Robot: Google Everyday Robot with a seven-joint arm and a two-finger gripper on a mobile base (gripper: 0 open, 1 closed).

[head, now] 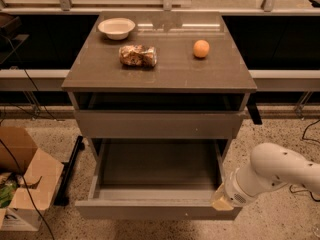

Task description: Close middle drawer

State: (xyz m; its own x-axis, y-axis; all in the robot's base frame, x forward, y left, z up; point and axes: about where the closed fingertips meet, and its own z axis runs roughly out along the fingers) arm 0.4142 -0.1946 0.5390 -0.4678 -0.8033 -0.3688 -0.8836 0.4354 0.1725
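Middle drawer (pixel 150 210): pulled out toward 6 o'clock, below the tabletop (pixel 165 76). Gripper (pixel 223 202): at the drawer's 4 o'clock front corner; open or closed, I cannot tell.

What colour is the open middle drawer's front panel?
The middle drawer front is grey-brown, seen in the camera view; the gripper is at its right front corner.
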